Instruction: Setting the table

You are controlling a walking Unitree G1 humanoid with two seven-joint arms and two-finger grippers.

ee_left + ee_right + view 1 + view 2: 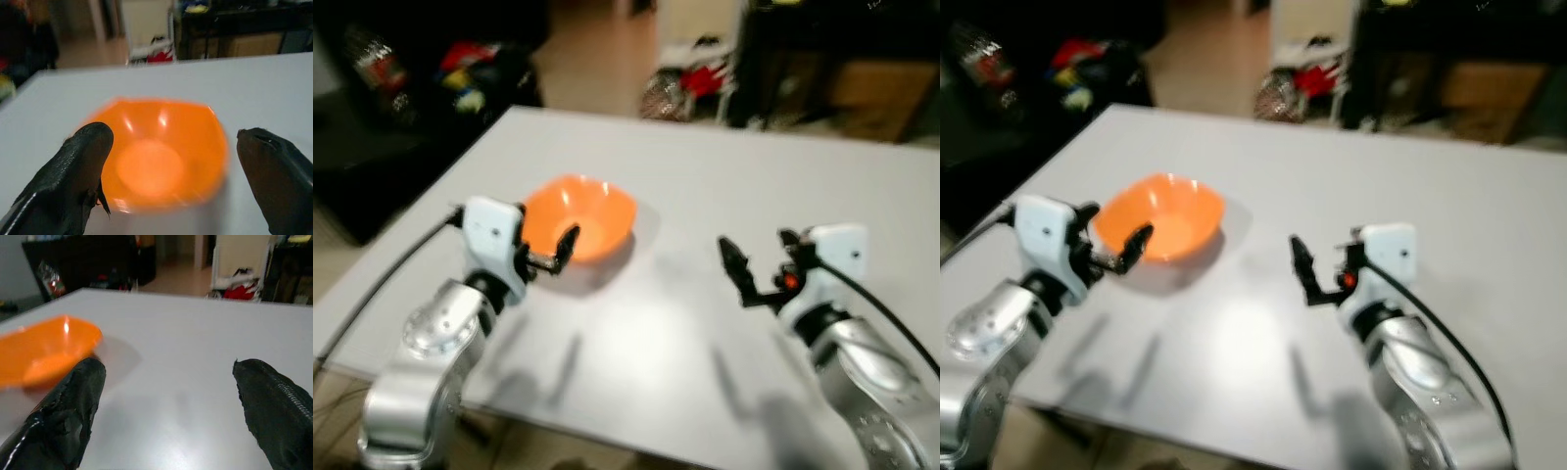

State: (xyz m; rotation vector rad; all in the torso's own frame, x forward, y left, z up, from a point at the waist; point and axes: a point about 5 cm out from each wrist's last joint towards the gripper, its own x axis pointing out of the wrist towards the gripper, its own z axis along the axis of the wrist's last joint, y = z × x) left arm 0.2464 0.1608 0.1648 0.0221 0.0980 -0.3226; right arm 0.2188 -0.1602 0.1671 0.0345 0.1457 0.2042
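Note:
An orange bowl point(582, 215) stands empty on the left half of a pale grey table point(724, 176). My left gripper point(548, 243) hovers at the bowl's near rim, open. In the left wrist view the bowl point(156, 152) lies just beyond and between the two spread black fingers point(83, 161). My right gripper point(759, 253) is open over bare tabletop to the right of the bowl, holding nothing. The right wrist view has the bowl point(39, 352) off to one side of its fingers point(73, 406). The frames are blurred.
The table's near edge runs just under my arms, its left edge close to my left arm. Beyond the far edge are dark furniture point(803, 49), red clutter on the floor point(695, 78) and a bottle point(377, 69). A black cable point(382, 284) trails from my left wrist.

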